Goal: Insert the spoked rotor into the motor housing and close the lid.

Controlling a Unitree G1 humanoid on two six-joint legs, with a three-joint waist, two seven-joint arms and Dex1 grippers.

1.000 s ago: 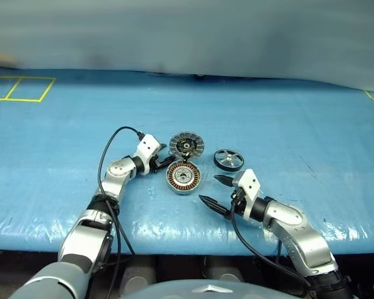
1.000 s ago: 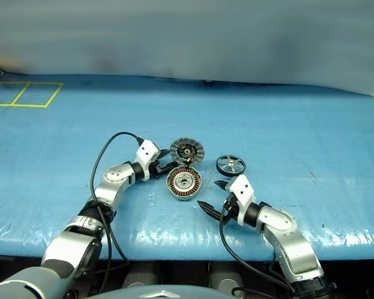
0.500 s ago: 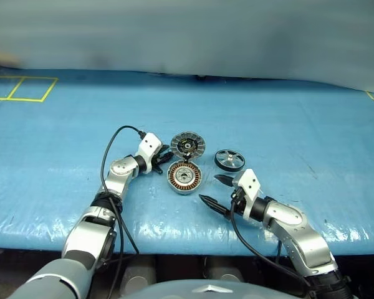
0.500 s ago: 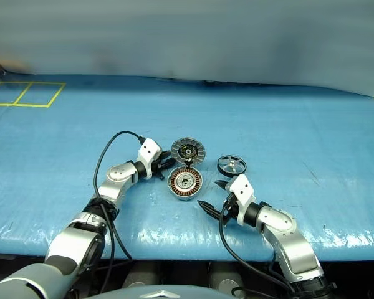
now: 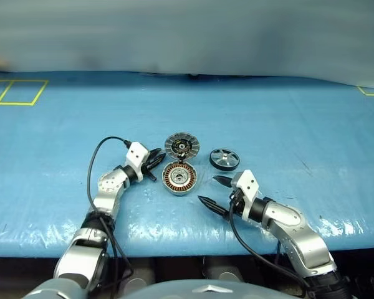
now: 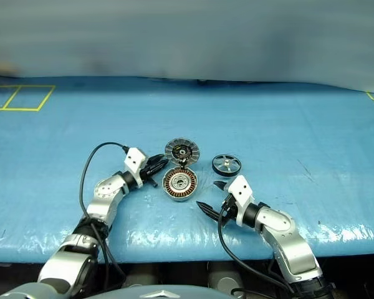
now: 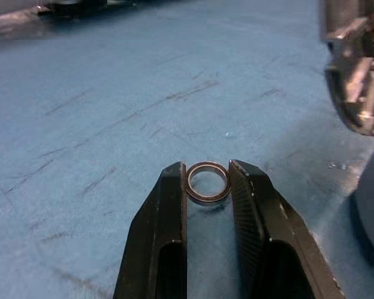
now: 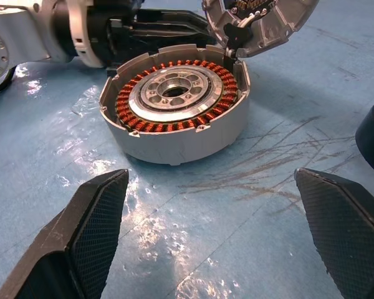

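1. The left gripper point(image 7: 207, 180) is clamped on a small thin metal ring point(image 7: 207, 182), pinched between its two black fingertips, just left of the motor housing point(image 5: 179, 178).
2. The housing sits on the blue table point(image 5: 299, 112), copper windings up – its lid point(image 5: 181, 145) stands open, hinged at the far edge.
3. The spoked rotor point(image 5: 224, 158) lies flat on the table just right of the lid, apart from both grippers.
4. The right gripper point(image 5: 214, 191) hovers near the housing's right side – fingers spread wide, holding nothing.
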